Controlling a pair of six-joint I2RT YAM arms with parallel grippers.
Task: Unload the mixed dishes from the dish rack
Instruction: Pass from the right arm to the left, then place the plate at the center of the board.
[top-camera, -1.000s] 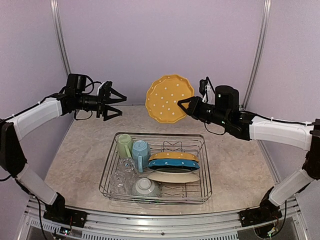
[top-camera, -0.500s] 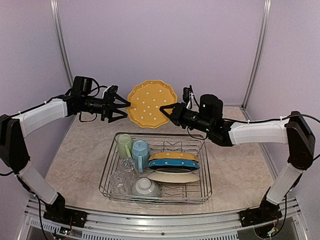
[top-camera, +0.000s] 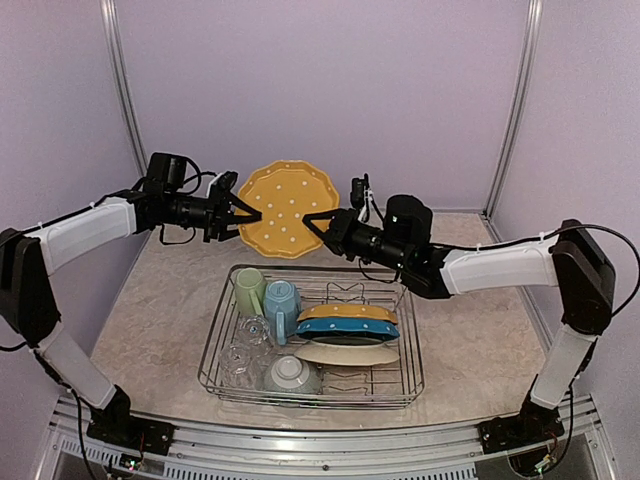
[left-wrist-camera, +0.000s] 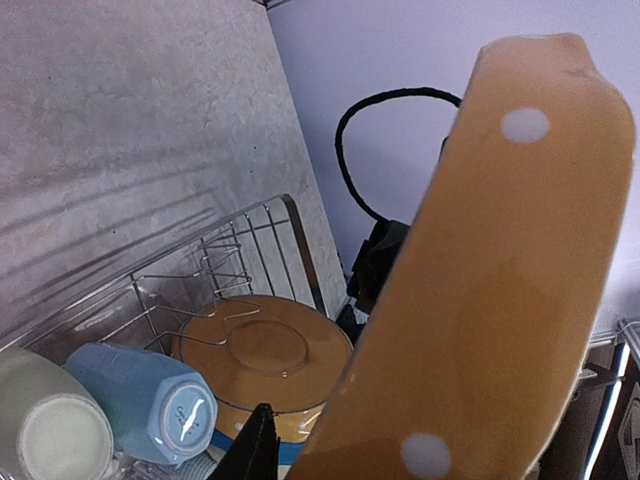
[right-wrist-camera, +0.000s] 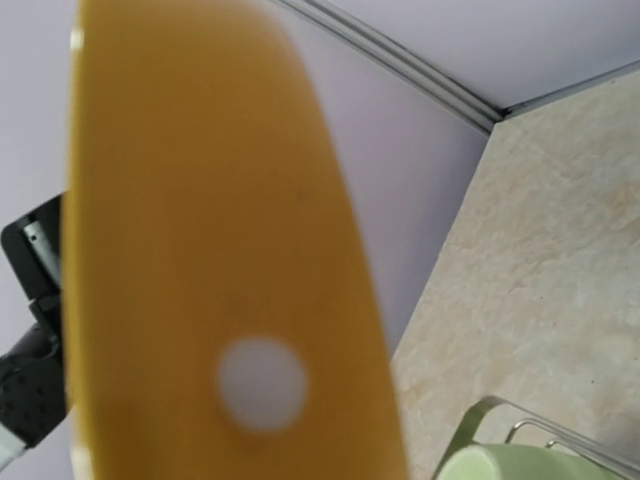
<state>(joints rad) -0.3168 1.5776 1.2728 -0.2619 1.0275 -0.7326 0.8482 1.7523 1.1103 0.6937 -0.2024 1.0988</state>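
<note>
A yellow dotted plate (top-camera: 288, 208) hangs on edge in the air behind the dish rack (top-camera: 412, 330). My right gripper (top-camera: 325, 222) is shut on its right rim. My left gripper (top-camera: 238, 212) has closed onto the left rim. In the left wrist view the plate (left-wrist-camera: 480, 300) fills the right side, with one dark fingertip (left-wrist-camera: 255, 445) against it. It blocks the right wrist view (right-wrist-camera: 200, 250) and hides those fingers. The rack holds a pale green mug (top-camera: 248, 290), a light blue mug (top-camera: 281, 298), clear glasses (top-camera: 250, 340), a grey-green bowl (top-camera: 291, 374) and stacked yellow (top-camera: 348, 313), blue (top-camera: 345, 328) and cream (top-camera: 345, 352) plates.
Both arms reach in over the back of the stone-patterned table (top-camera: 160, 300), and the right forearm (top-camera: 490, 265) crosses above the rack's far right corner. Lilac walls with metal corner posts (top-camera: 512, 110) close in the back and sides.
The right arm carried the yellow dotted plate leftward to the left gripper. The left jaws, wide open before, have narrowed onto the plate's left rim.
</note>
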